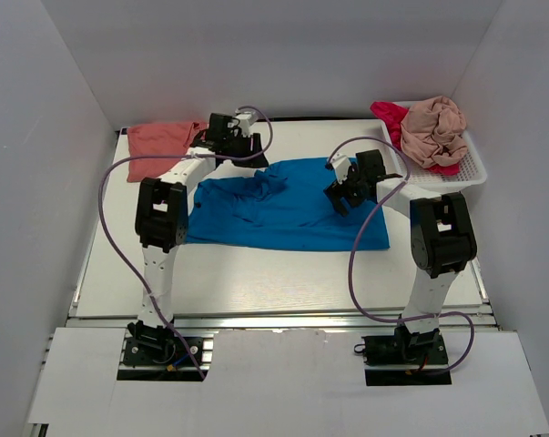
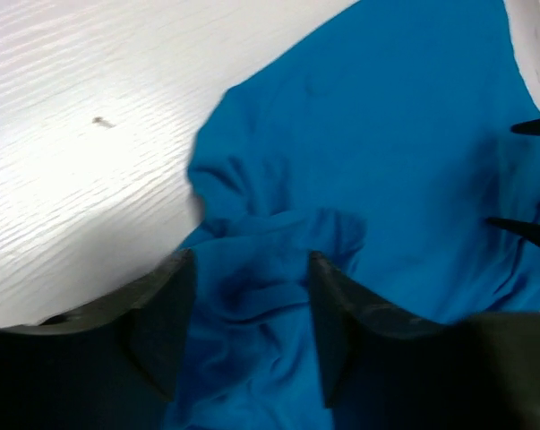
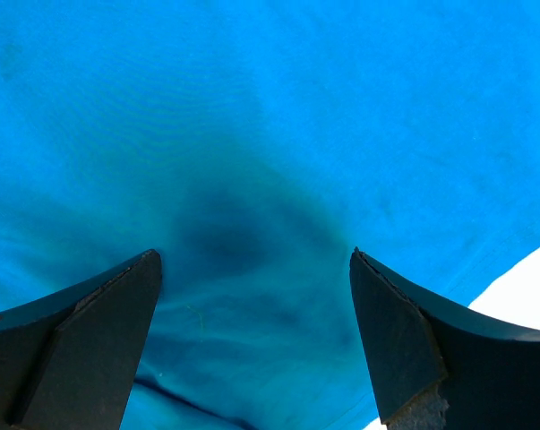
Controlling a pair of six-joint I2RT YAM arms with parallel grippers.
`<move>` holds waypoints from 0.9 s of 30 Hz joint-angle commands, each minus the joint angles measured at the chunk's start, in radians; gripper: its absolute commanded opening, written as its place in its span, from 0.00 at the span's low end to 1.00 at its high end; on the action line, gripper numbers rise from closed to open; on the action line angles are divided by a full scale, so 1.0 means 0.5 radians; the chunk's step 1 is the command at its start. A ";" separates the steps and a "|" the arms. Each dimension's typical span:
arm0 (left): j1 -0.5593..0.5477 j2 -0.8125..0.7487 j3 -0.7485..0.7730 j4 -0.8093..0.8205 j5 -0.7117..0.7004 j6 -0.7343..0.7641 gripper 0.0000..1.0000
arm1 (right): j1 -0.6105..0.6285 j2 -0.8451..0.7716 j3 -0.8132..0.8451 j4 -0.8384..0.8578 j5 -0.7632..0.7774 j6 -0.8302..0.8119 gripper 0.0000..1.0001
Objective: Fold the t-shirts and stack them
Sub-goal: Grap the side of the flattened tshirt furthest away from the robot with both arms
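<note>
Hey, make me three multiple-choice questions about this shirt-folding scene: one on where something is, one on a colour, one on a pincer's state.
1. Where does the crumpled beige-pink cotton t-shirt lie?
A. in the white slotted plastic basket
B. on the floor
C. hanging from the left pincer

2. What colour is the cotton t-shirt spread flat in the middle?
A. salmon
B. bright blue
C. magenta

3. How do the jaws of the right pincer stand?
A. shut on cloth
B. shut on nothing
C. wide open

Answers:
1 A: it sits heaped in the basket at the far right.
2 B: blue cloth shows in both wrist views.
3 C: it gapes wide above the cloth, gripping nothing.
</note>
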 commanded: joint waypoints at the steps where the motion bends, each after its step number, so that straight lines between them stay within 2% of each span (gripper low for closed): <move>1: -0.063 0.043 0.099 -0.009 0.059 -0.015 0.59 | 0.013 -0.008 0.030 0.030 0.003 -0.012 0.89; 5: -0.094 0.049 0.093 -0.037 0.028 0.033 0.56 | 0.013 -0.014 0.030 0.033 0.006 -0.018 0.89; 14: -0.079 -0.104 -0.060 -0.077 -0.208 0.187 0.66 | 0.013 -0.014 0.009 0.042 0.003 -0.027 0.89; 27: -0.045 -0.123 -0.155 0.018 -0.371 0.135 0.66 | 0.013 -0.017 0.009 0.030 0.003 -0.027 0.89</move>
